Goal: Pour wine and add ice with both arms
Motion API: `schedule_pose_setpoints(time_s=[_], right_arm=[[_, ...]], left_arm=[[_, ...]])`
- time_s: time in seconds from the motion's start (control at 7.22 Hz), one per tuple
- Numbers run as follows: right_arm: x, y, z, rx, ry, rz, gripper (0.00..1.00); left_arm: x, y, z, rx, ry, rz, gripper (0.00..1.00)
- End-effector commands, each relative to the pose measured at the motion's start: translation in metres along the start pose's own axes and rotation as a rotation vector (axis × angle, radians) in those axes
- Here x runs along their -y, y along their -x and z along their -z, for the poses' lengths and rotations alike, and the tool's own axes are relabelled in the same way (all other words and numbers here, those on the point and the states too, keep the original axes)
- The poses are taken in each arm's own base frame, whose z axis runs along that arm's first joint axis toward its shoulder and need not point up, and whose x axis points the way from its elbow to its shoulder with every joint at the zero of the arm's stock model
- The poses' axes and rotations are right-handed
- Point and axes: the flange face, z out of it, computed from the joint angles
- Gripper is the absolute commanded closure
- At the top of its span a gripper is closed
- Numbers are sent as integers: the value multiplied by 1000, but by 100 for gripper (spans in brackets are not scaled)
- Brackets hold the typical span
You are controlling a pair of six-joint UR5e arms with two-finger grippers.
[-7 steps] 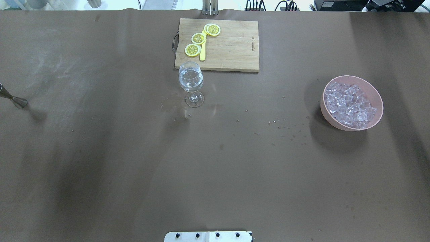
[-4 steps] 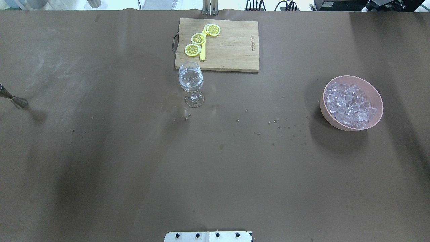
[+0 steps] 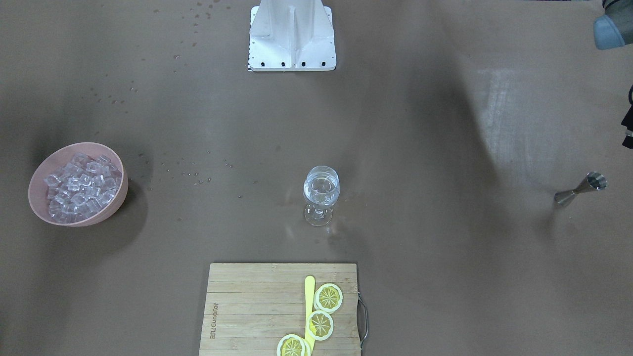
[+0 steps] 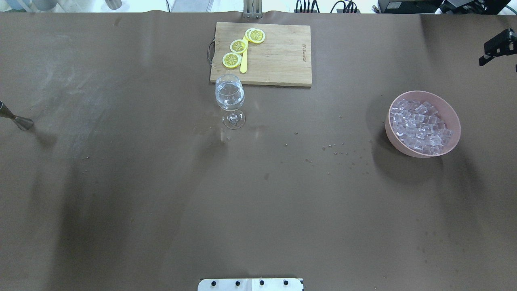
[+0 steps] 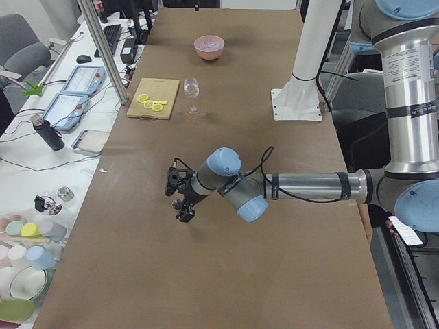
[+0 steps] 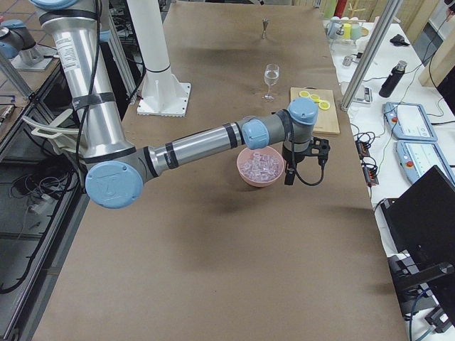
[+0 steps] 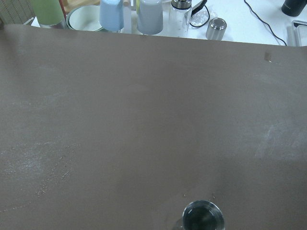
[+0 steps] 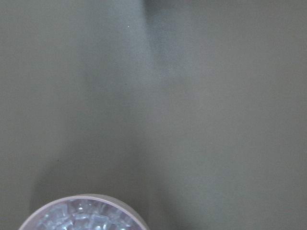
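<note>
Two arms are working opposite ends of the table (image 4: 282, 210), and the coming move is hinging on the right one. The right arm (image 6: 206, 145) is reaching out well above the surface, and the right gripper (image 6: 288, 174) is hanging fingers-down just beside the pink bowl (image 4: 446, 106), off its rim on the side away from the robot's base. From that gripper the ice (image 4: 420, 127) is lying back toward the robot and slightly inward, toward the table's middle. The right wrist view is catching only the near part of the heap at its lower edge, so the gripper is not sitting over the cubes yet. The cubes are filling the bowl in a loose pile, offering no long axis to line up on. The fingers are parted, though only a black corner of the tool is showing at the overhead view's edge. The wine glass (image 4: 230, 97) is standing upright near the middle, well apart from the bowl, seemingly holding clear wine (image 4: 229, 102), though that is hard to judge. The left arm (image 5: 309, 186) is staying far from the ice, its left gripper (image 5: 184, 209) hovering near the jigger (image 3: 579, 189), and its grip is likewise open. By my judgement the right arm is the nearer one for the ice, and it will be needing a short pull back over the bowl before descending.
</note>
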Motion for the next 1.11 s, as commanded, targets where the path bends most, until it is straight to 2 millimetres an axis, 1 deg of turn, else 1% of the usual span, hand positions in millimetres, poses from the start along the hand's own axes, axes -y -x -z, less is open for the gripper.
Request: schedule_pose_setpoints(time_s=[0.0,0.14,0.28,0.42,0.55,0.69,0.83,0.97], right_arm=[[-6,71,-27,-21,11,-58,1],[-12,81,-37,-21,10,-56,22],[-18,81,-42,-12,7,-78,40],[-28,76,-54,-10,15,-110,48],[-39,75,-64,10,11,-123,48],[-54,75,-83,25,17,-125,48],[-65,72,-93,33,18,-115,44],[-74,68,-102,38,17,-111,44]], left_arm=[[-36,-22,-12,-19,-137,16,3],[-52,-30,-27,-1,-177,-8,3],[-69,-26,-40,3,-202,-30,3],[-76,-16,-48,28,-223,-35,3],[-77,-21,-51,44,-262,-45,3],[-86,-26,-58,54,-273,-63,3],[-95,-30,-66,75,-301,-47,3],[-106,-39,-75,71,-305,-22,3]])
